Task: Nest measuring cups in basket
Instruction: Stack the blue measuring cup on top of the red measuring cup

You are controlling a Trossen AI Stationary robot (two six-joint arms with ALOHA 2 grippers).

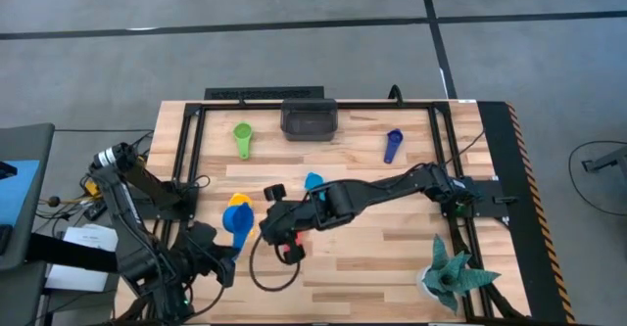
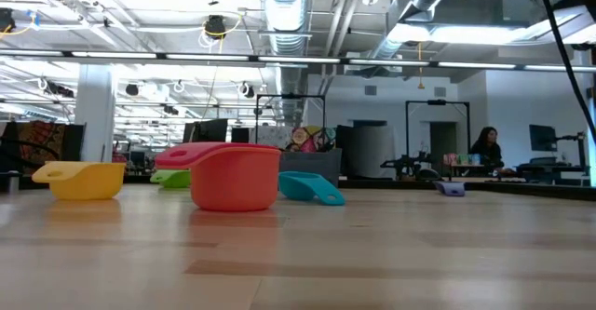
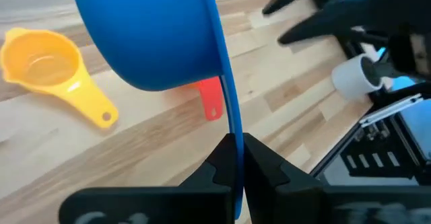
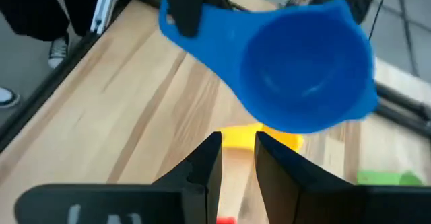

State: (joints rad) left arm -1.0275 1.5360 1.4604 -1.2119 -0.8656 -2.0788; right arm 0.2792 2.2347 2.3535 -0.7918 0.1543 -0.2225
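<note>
- The left gripper (image 3: 236, 158) is held high at the near edge of the table, its arm folded back from the left corner; its fingers (image 3: 215, 173) are pressed together on the flat handle of the royal blue cup (image 1: 236, 220), which is held off the wood just in front of the yellow cup (image 3: 42, 64).
- The right gripper (image 4: 237, 158) is reached across from the right side, the arm stretched nearly flat over the table, and ends just beside the royal blue cup; its fingers (image 4: 205, 162) are seen parted by a narrow gap, with nothing between them.
- The red cup (image 2: 235, 176) is stood upright on the wood just beside the yellow cup; from above it is largely covered by the right arm's wrist, and only its handle shows in the left wrist view.
- The light blue cup (image 1: 313, 181) is partly hidden behind the right arm, just past the royal blue cup.
- The green cup (image 1: 243, 137) is lain farther off, beyond the royal blue cup and left of the basket (image 1: 309, 117).
- The dark blue cup (image 1: 393, 145) is lain well right of the basket.
- The basket is set at the far edge; its contents cannot be made out.
- The teal spiky object (image 1: 451, 274) is stood at the near right corner, well apart from the royal blue cup.
</note>
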